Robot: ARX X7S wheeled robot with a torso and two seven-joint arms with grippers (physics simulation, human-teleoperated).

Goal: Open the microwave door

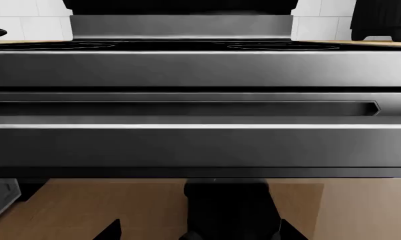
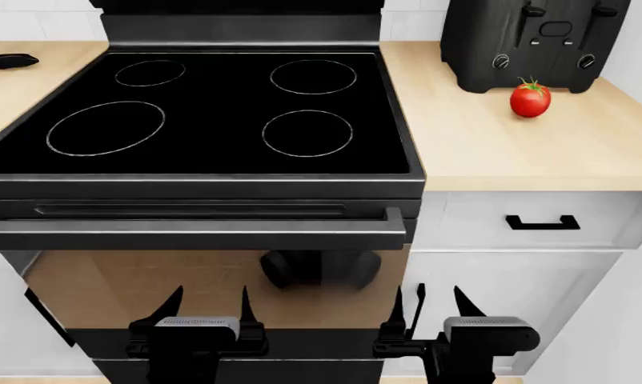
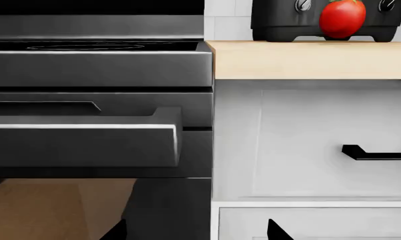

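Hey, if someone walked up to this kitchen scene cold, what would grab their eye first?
Probably the red tomato, the only bright colour, sitting on the wooden counter just in front of the black toaster. Next is the big black stove with four ringed burners and its long oven handle across the front. Low in the head view, the left hand and right hand both hang open, the left before the oven door and the right mostly before the white cabinet beside it, holding nothing.

I see no microwave in any view. The toaster [image 2: 532,40] is cut off at the head view's top edge, and a black utensil [image 2: 6,61] at its left. Both wrist views show only my jaws' tips.
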